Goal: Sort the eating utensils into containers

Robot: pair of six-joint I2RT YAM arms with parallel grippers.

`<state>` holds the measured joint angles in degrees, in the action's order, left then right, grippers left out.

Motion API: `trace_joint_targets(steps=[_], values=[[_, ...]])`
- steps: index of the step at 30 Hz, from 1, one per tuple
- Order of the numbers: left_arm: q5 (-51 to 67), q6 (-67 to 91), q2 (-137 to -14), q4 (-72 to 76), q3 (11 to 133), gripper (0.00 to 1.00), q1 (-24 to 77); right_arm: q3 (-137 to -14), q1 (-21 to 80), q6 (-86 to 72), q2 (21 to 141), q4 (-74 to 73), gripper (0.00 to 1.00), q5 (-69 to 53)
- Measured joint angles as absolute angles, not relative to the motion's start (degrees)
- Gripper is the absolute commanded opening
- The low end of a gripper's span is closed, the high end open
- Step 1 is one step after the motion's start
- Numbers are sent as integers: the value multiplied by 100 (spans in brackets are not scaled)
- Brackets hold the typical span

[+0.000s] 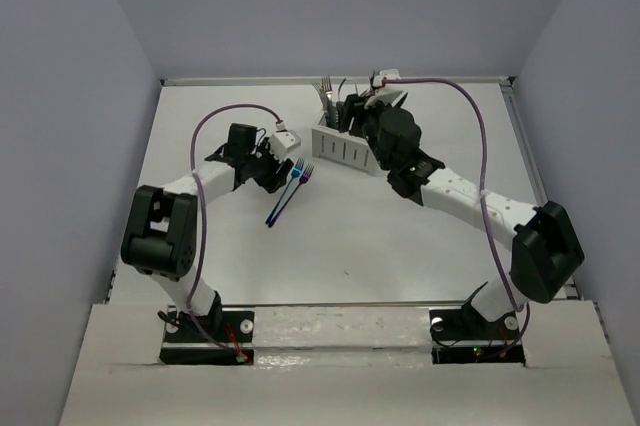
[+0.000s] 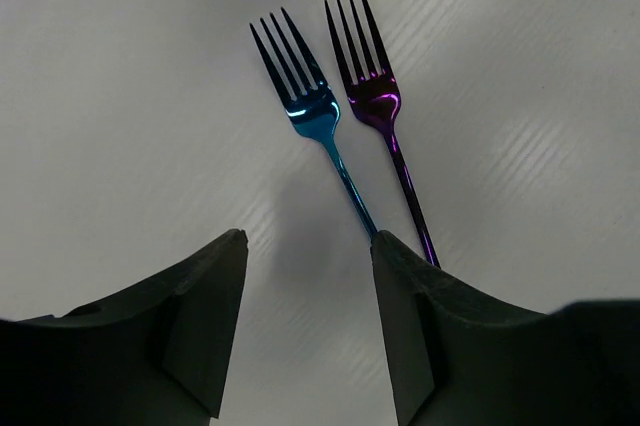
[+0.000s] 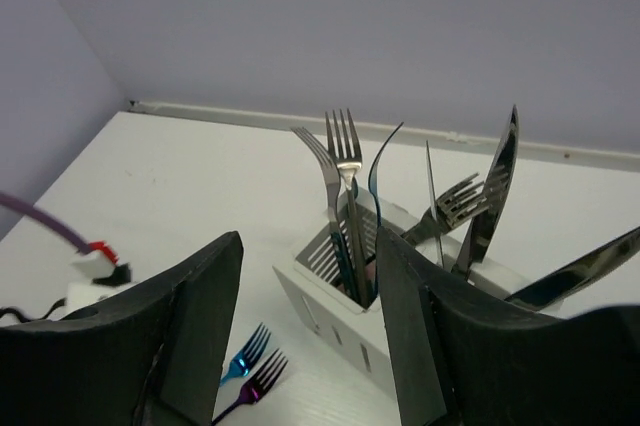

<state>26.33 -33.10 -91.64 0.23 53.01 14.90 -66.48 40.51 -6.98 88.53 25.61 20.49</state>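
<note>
Logged left jaws spread wide, pinching nothing, low over the table (image 1: 400, 246) and tilted toward two loose forks.

Found blue fork (image 2: 318, 131) and purple fork (image 2: 386, 111) lying flat on the table side by side, with tines away from the jaws, heads slightly apart, handles closing in on each other toward the near end. Traced blue handle to the inner edge of one finger; lost purple handle behind that same finger.

Judged both stiff, light and thin; iridescent finish likely slick. Expect little edge for the pads, given handles flat against the table. Suggest pinching across the narrow handle, up near the neck, for the better separation there; farther back, risk of catching both at once.

Farther out, found white slotted caddy (image 3: 322, 298) on the table, near the loose pair, not touching. Noted silver forks (image 3: 345, 156) upright in one compartment and knives (image 3: 495, 196) leaning outward from the other. Spotted one more fork head among the knives; cannot tell which compartment.

Logged right jaws spread, empty, hovering close by the caddy.

Judged only the two loose forks as remaining to sort.
</note>
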Motion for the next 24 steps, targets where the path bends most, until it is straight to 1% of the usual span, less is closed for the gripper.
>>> trace_joint_targets(steps=[4,11,15,21,22,23,24], values=[[2724,-3103,-9911,-489,5765,66,1481,-6410,4088,-919,8604,2209,61,1946],[2790,-2770,-10084,-674,5857,66,1551,-6158,4099,-1308,8464,1780,61,1896],[2488,-2598,-10318,-534,5981,63,1695,-6080,4101,-1402,8447,1638,61,1898],[1876,-2491,-10462,-279,6093,41,1861,-5959,4099,-1492,8353,1535,61,1900],[1800,-2488,-10464,-250,6093,32,1865,-5948,4101,-1500,8333,1535,61,1898],[1743,-2488,-10471,-231,6093,27,1865,-5940,4099,-1503,8309,1529,61,1900],[1682,-2486,-10471,-211,6093,16,1865,-5940,4101,-1503,8302,1522,61,1900]])
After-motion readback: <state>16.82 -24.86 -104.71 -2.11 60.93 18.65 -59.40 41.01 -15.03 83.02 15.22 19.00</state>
